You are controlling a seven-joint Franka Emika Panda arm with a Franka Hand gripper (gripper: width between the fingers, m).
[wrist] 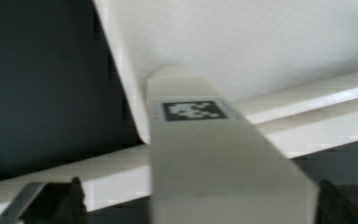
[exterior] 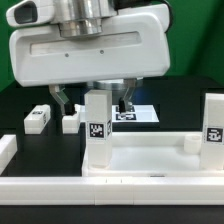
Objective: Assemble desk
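The white tabletop (exterior: pixel 150 156) lies at the front with its raised rim up. One white tagged leg (exterior: pixel 97 135) stands upright at its corner on the exterior view's left. My gripper (exterior: pixel 95 101) is open, with its fingers (exterior: pixel 65 101) on either side of that leg's top and apart from it. In the wrist view the leg (wrist: pixel 202 140) runs between the two fingers (wrist: pixel 55 200), over the tabletop (wrist: pixel 247 40). A second leg (exterior: pixel 213 125) stands upright at the tabletop's corner on the exterior view's right. Two loose legs (exterior: pixel 37 118) (exterior: pixel 70 122) lie on the black table.
Long white border bars run along the front (exterior: pixel 100 192) and on the exterior view's left (exterior: pixel 5 150). The marker board (exterior: pixel 143 113) lies behind the tabletop. A green wall stands at the back.
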